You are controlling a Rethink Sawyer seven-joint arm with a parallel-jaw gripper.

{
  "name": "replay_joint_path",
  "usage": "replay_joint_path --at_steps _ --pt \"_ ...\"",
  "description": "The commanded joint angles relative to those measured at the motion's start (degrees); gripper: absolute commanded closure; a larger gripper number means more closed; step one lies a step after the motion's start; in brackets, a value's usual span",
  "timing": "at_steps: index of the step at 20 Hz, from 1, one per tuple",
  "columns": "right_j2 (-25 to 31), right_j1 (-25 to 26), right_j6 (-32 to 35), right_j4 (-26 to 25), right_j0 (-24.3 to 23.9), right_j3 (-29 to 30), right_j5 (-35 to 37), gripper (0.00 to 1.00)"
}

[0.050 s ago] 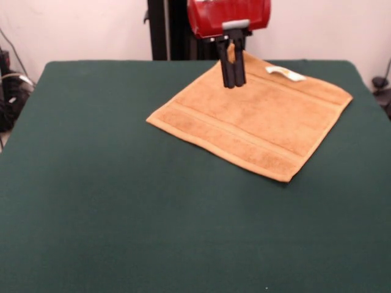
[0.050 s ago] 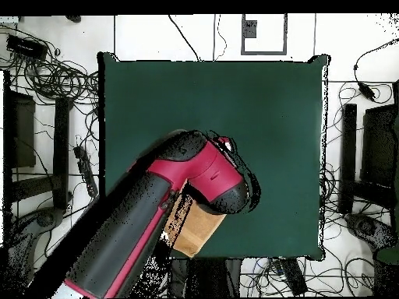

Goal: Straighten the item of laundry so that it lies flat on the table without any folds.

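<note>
The item of laundry (image 1: 256, 119), an orange-tan towel with woven bands and a white label (image 1: 285, 74), lies spread as a diamond on the far right part of the green table (image 1: 122, 183). No fold shows in it. My gripper (image 1: 233, 84) hangs over the towel's far corner, its two black fingers close together, tips well above the table. A sliver of orange shows in the slit between them. In the overhead view the arm (image 2: 156, 226) covers most of the towel (image 2: 192, 227) and hides the gripper.
The green table (image 2: 273, 117) stretches well beyond the towel to the front and left. Cables and black stands (image 2: 349, 156) lie on the floor around the table. A black post (image 1: 157, 29) rises behind the far edge.
</note>
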Motion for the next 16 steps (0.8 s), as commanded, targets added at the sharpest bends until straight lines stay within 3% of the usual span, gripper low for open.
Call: replay_joint_path --at_steps 1,7,13,16 --pt "10.48 5.31 -5.09 -0.38 0.11 -4.06 0.07 1.00" --pt "8.73 8.49 0.45 -4.91 0.82 -7.31 -2.64 1.00" --pt "6.33 15.18 11.44 -12.38 1.64 -12.61 -7.16 1.00" --pt "6.17 17.22 11.79 -14.68 1.65 -14.42 -8.22 1.00"
